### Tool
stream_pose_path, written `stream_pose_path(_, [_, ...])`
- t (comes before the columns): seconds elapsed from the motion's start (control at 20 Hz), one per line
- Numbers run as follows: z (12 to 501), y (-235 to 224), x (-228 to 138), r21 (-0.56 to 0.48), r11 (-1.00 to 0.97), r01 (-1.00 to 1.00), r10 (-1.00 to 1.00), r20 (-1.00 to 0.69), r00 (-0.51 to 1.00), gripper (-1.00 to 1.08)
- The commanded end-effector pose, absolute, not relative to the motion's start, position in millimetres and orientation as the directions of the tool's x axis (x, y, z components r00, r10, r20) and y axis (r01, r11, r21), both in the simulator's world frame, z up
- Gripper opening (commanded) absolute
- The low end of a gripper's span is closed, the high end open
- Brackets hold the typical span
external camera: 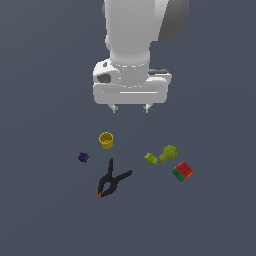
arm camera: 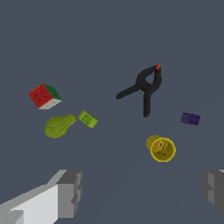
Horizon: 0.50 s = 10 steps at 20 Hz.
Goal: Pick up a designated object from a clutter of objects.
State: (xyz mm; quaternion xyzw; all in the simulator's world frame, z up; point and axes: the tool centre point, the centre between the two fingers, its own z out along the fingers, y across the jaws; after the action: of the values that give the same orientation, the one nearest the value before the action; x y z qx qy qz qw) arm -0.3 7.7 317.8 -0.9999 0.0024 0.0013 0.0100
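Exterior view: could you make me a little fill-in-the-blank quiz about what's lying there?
1. The clamp is coloured ____.
2. The item nearest the gripper is the yellow ____.
3. The gripper's fingers are ____, holding nothing.
4. The cube shows red and ____ faces.

Missing words: black; cup; open; green

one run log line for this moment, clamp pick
phase: pre-grasp | end effector: open, above items, holding nothing | clamp: flat on floor, untouched | nearest items: cup, green block
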Motion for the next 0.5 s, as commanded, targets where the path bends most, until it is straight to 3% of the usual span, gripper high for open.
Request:
stream_pose_path(0.0, [317.8, 7.7, -0.3, -0.020, -1.000, -0.005, -0.005, -0.003, 1.000, 1.00])
stream_pose_path(0.45, [316.3, 9.4, 3.7, -0.047, -0.998, -0.048, -0.047, -0.016, 0.999, 1.00])
